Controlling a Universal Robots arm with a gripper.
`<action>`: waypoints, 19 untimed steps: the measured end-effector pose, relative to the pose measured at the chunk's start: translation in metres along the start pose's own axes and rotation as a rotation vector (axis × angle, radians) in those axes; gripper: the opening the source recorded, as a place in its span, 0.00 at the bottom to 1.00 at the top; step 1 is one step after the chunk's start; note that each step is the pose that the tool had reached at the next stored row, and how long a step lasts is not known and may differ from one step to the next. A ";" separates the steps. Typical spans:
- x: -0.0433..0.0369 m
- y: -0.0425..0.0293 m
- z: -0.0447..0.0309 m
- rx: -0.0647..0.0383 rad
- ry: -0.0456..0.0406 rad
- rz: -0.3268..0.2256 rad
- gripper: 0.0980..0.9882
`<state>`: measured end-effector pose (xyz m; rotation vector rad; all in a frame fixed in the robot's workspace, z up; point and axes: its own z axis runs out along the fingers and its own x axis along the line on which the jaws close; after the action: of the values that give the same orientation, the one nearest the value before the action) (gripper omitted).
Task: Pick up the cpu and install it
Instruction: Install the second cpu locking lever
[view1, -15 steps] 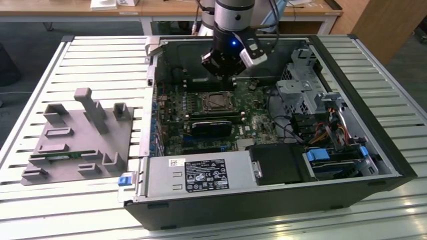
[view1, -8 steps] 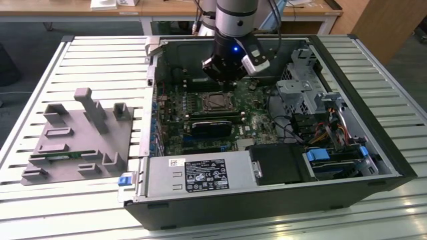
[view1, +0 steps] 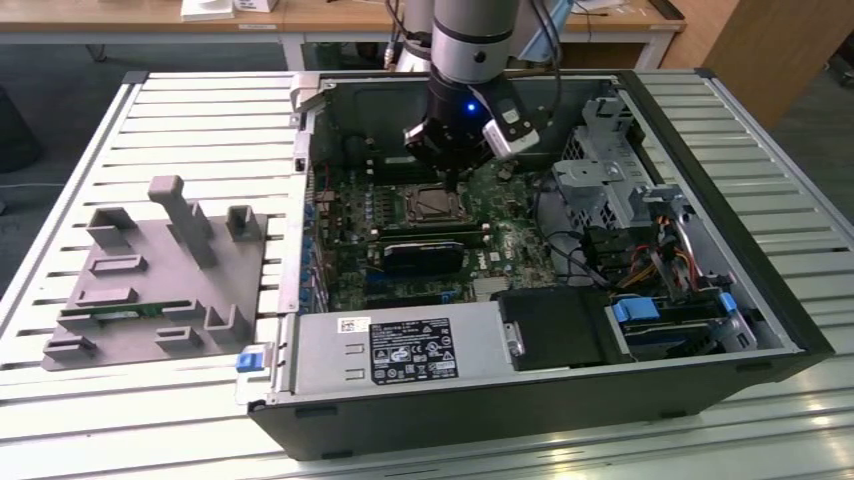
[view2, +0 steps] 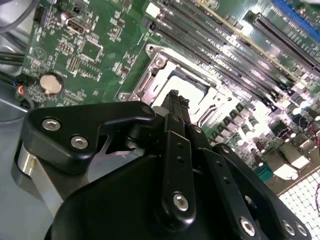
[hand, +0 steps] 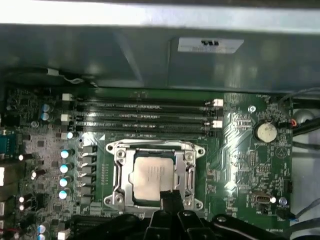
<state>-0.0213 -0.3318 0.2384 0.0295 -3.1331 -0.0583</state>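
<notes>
The cpu (hand: 152, 176) lies in the socket (hand: 119, 172) on the motherboard (hand: 240, 165). The claw (hand: 169, 197) hangs just above it, seemingly pressed together and holding nothing.

An opened computer case (view1: 534, 260) is laid on its side on the bench (view1: 200, 120), toward the exterior view's right edge, with a fixture tray (view1: 154, 280) set beside it toward the exterior view's left edge. Inside the case, the motherboard (view1: 414, 230) is seated on the floor of the chassis, and the power supply (view1: 400, 350) is placed along the near wall. The cpu (hand: 152, 175) is seated in the socket (hand: 155, 172) at the middle of the motherboard, with the memory slots (hand: 145, 117) running just beyond it in the first wrist view. The end effector (view1: 454, 165) is held directly above the socket.
</notes>
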 end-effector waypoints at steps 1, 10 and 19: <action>0.0000 -0.0020 0.0006 0.000 -0.0002 0.002 0.01; 0.0004 -0.0193 0.0013 0.000 -0.0002 0.003 0.01; 0.0117 -0.0299 0.0014 0.000 -0.0003 0.003 0.01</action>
<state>-0.0325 -0.3618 0.2359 0.0244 -3.1334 -0.0584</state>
